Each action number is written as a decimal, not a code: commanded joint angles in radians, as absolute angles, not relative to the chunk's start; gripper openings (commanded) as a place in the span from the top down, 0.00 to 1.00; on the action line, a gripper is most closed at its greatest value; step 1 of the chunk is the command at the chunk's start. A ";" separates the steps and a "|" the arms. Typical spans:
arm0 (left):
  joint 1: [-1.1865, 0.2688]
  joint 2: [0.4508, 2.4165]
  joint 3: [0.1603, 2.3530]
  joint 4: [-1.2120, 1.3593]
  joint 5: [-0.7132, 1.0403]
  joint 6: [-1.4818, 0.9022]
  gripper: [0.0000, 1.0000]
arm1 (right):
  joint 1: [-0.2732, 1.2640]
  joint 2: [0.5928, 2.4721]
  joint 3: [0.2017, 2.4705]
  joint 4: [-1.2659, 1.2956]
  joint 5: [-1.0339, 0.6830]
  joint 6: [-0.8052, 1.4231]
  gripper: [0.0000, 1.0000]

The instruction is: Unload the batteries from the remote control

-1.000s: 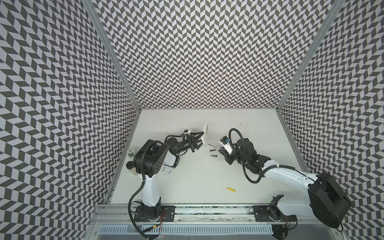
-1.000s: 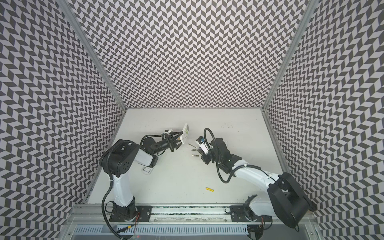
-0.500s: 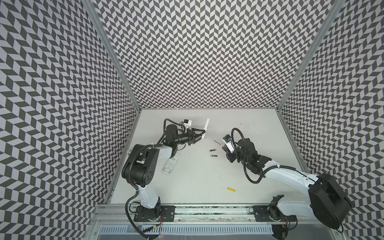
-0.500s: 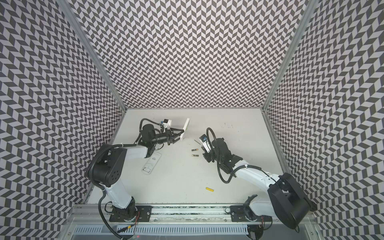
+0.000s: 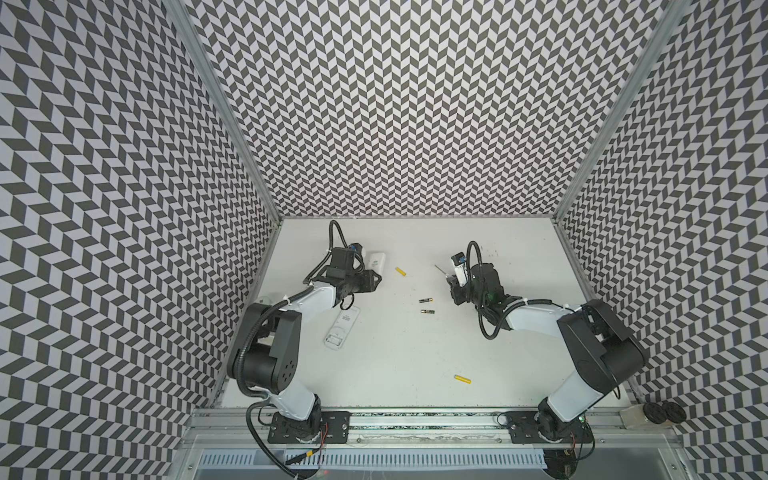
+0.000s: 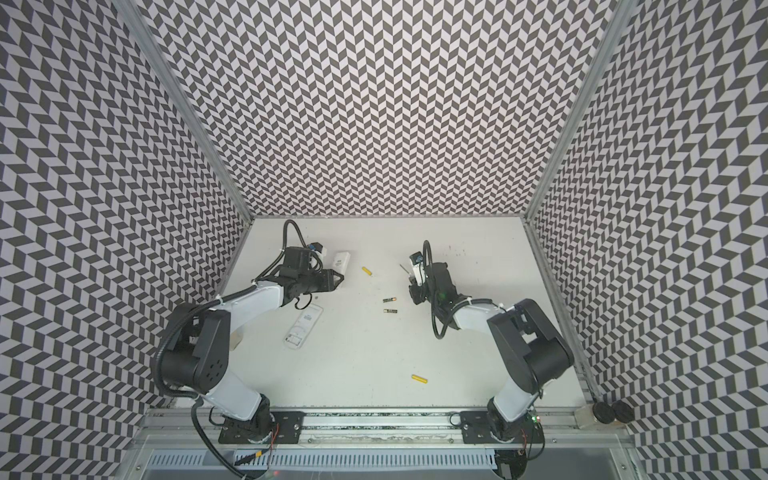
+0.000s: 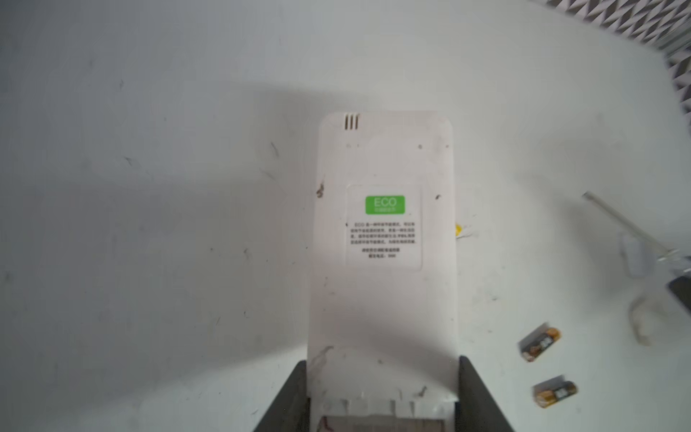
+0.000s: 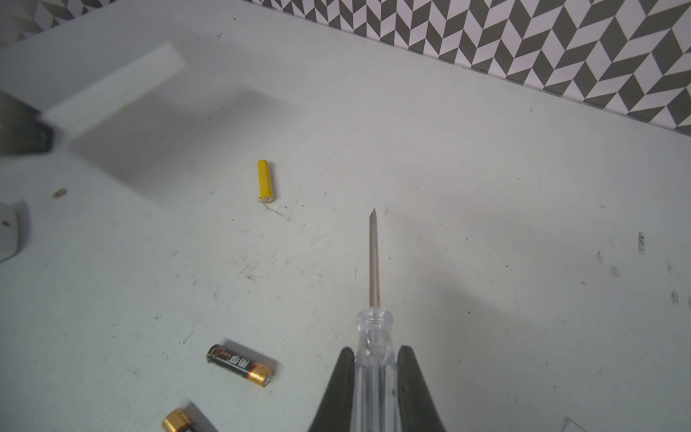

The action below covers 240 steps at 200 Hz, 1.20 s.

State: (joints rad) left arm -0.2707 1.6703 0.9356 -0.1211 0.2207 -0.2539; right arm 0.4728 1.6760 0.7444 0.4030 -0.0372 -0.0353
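My left gripper [image 5: 371,272] [image 7: 383,370] is shut on the lower end of the white remote control [image 5: 376,261] [image 7: 385,262], held back side up with its green ECO label showing. One yellow battery [image 5: 400,271] [image 8: 264,180] lies just right of the remote. Two black batteries [image 5: 425,300] [image 5: 427,311] [image 8: 239,364] lie mid-table, and another yellow battery [image 5: 462,379] lies near the front. My right gripper [image 5: 452,284] [image 8: 374,359] is shut on the clear handle of a screwdriver [image 8: 374,258], its tip pointing over bare table.
A second white remote control lies on the table beside the left arm. A small pale container [image 5: 266,298] stands at the left wall. Dark round discs [image 5: 660,411] sit outside the front right corner. Patterned walls enclose three sides.
The left arm has swung the remote from the middle toward the left and tipped it flatter. A yellow battery now lies on the table beside it. The right arm is moving.
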 commanded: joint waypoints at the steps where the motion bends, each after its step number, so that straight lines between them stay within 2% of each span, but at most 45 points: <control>1: -0.304 1.745 0.988 -0.170 0.089 -0.203 1.00 | 0.461 1.715 0.735 0.529 -0.031 0.054 0.90; 18: -0.301 1.775 0.973 -0.166 0.067 -0.223 0.96 | 0.461 1.743 0.729 0.540 -0.034 0.069 0.84; 53: -0.302 1.795 0.944 -0.141 0.064 -0.222 0.74 | 0.461 1.725 0.709 0.557 -0.006 0.082 0.60; 65: -0.304 1.792 0.964 -0.152 0.054 -0.214 0.63 | 0.462 1.704 0.700 0.566 0.018 0.083 0.52; 75: -0.304 1.776 0.979 -0.161 0.045 -0.205 0.47 | 0.458 1.684 0.696 0.563 0.030 0.076 0.47; 80: -0.303 1.760 0.983 -0.162 0.040 -0.200 0.43 | 0.457 1.672 0.697 0.558 0.038 0.075 0.44; 84: -0.300 1.748 0.985 -0.164 0.036 -0.195 0.35 | 0.455 1.661 0.696 0.557 0.042 0.073 0.43; 92: -0.293 1.717 0.987 -0.162 0.029 -0.184 0.31 | 0.451 1.634 0.692 0.556 0.047 0.069 0.40; 96: -0.287 1.699 0.985 -0.159 0.024 -0.178 0.19 | 0.448 1.619 0.688 0.557 0.051 0.066 0.36; 113: -0.244 1.621 0.962 -0.119 0.015 -0.143 0.14 | 0.435 1.556 0.674 0.569 0.078 0.058 0.27; 118: -0.223 1.594 0.946 -0.089 0.014 -0.128 0.14 | 0.429 1.539 0.671 0.569 0.087 0.053 0.20; 125: -0.195 1.550 0.911 -0.032 0.017 -0.101 0.13 | 0.420 1.514 0.668 0.571 0.100 0.043 0.15; 135: -0.153 1.485 0.843 0.079 0.032 -0.058 0.01 | 0.401 1.479 0.663 0.579 0.120 0.030 0.12; 191: 0.018 1.374 0.606 0.498 0.139 0.082 0.00 | 0.293 1.391 0.616 0.682 0.198 -0.018 0.00; 240: 0.031 1.386 0.435 0.778 0.168 0.105 0.00 | 0.234 1.411 0.516 0.827 0.250 -0.061 0.01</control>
